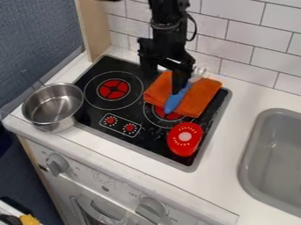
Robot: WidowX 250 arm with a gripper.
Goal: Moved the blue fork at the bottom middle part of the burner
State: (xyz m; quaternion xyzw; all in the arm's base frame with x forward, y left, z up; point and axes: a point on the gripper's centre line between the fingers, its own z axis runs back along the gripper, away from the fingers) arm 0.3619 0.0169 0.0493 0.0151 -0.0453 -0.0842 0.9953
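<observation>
Claw: over the back-right part of the burner [150,140], its two fingers [178,82] spread apart, with one touching or nearly touching the fork's near side; it appears to grasp nothing [164,85].
Blue fork: on the orange cloth, slanting from the worktop's back edge toward its front, blue handle [174,102] forward, pale tines [199,74] toward the wall. The cloth probably props it clear of the hard surface, which should make a pinch easier.
Orange cloth [197,97]: lies rumpled across the back-right of the burner, partly over the right ring [154,117]; it is soft, so it could snag and come along.
Red lid-like piece [185,139]: flat near the burner's front-right corner, just in front of the cloth; a low drag could bump it.
Control panel [120,125]: printed by the middle of the burner's front edge, roughly where the fork is meant to go, hence a lift and a move forward and left.
Metal pot [53,107]: upright at the burner's front-left corner, out of the likely path.
Sink [276,160]: set into the worktop [250,99] toward its right end, well apart.
</observation>
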